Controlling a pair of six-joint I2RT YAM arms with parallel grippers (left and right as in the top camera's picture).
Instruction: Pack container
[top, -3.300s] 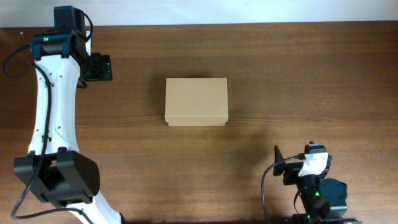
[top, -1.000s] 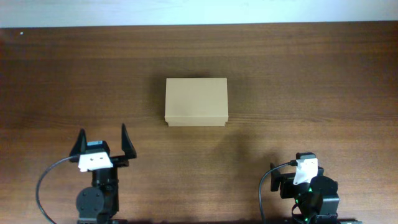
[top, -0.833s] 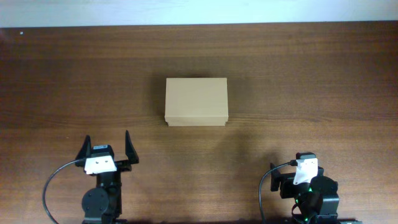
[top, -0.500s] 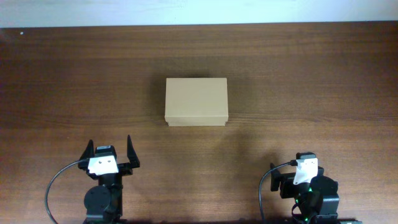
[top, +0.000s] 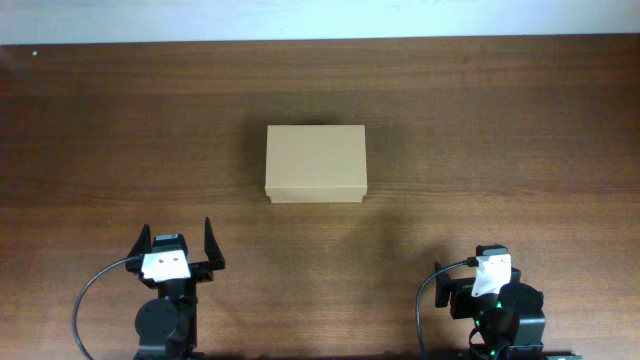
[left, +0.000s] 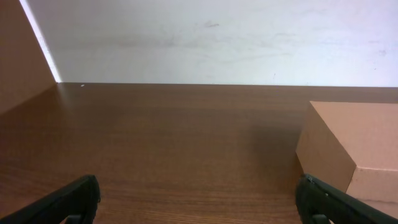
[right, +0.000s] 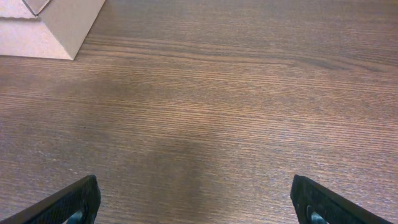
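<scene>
The container (top: 316, 163) is a plain tan cardboard box with its lid shut, sitting at the middle of the table. It also shows at the right edge of the left wrist view (left: 348, 146) and in the top left corner of the right wrist view (right: 50, 25). My left gripper (top: 177, 233) is open and empty at the front left, well short of the box, its fingers spread wide in its wrist view (left: 198, 186). My right gripper (top: 490, 263) is at the front right, folded back, open and empty over bare wood (right: 194, 186).
The dark wooden table (top: 500, 120) carries only the box. A white wall (left: 217, 37) runs along the table's far edge. Both arm bases sit at the front edge.
The left arm has drawn back from the far left to the front left, then crept slightly right and toward the front edge. The right arm has tucked back a little. The box has not moved.
</scene>
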